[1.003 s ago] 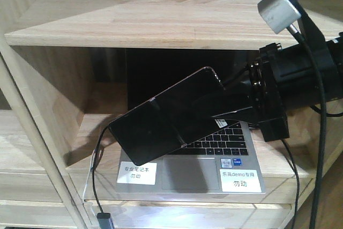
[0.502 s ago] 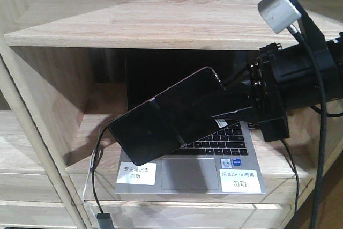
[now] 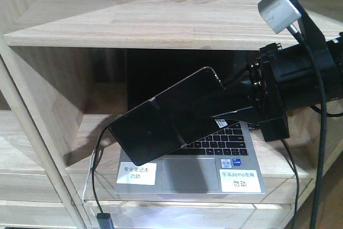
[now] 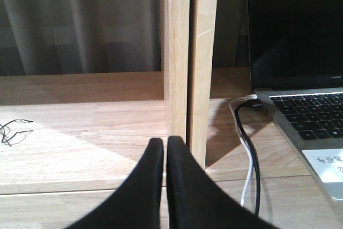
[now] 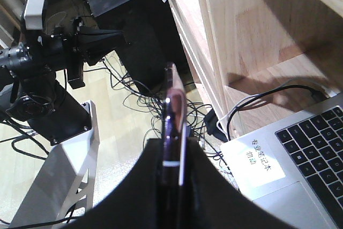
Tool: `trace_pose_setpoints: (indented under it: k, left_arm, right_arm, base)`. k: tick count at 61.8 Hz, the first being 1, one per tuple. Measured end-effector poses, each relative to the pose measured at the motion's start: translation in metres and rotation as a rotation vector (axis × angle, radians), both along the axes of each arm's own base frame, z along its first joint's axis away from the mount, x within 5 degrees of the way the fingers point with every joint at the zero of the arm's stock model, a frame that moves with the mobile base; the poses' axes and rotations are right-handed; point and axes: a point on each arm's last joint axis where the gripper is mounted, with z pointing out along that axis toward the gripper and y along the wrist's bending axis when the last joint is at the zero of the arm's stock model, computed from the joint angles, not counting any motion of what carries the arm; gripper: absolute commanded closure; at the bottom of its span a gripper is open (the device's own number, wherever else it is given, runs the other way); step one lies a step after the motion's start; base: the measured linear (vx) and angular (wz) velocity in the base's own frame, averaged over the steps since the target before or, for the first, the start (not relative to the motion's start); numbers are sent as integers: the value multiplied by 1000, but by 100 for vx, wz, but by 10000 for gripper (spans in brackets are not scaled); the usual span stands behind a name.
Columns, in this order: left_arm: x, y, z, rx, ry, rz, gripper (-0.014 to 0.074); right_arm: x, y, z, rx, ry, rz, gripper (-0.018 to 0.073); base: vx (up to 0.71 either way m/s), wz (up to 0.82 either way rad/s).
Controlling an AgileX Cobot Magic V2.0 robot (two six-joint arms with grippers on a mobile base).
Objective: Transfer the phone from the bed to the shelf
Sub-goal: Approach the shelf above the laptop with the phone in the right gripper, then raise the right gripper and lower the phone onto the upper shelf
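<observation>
The phone (image 3: 138, 139), a glossy black slab with a rose-gold rim, hangs tilted above the laptop inside the pale-wood shelf (image 3: 134, 20). My right gripper (image 3: 178, 123) reaches in from the right and is shut on the phone's upper half. In the right wrist view the phone (image 5: 173, 100) stands edge-on between the two black fingers of that gripper (image 5: 172, 156). My left gripper (image 4: 164, 144) is shut with nothing in it, low before a shelf upright (image 4: 187, 52). The bed is out of view.
An open grey laptop (image 3: 187, 178) with white stickers lies on the shelf board under the phone. Black and white cables (image 4: 247, 148) run off its left side. A black box (image 5: 134, 30) and tangled floor cables sit beside the shelf.
</observation>
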Motion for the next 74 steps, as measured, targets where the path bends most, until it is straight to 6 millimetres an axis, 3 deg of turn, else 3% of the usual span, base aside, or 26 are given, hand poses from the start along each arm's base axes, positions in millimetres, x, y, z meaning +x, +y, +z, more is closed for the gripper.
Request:
trace_pose_setpoints:
  k: [46,74]
  left_arm:
    - [0,0,0,0,0,0,596]
    - [0,0,0,0,0,0,596]
  right_arm:
    - [0,0,0,2,-1,0,561]
    - [-30,-1,36,176,-88,12,561]
  base:
    - [0,0]
    - [0,0]
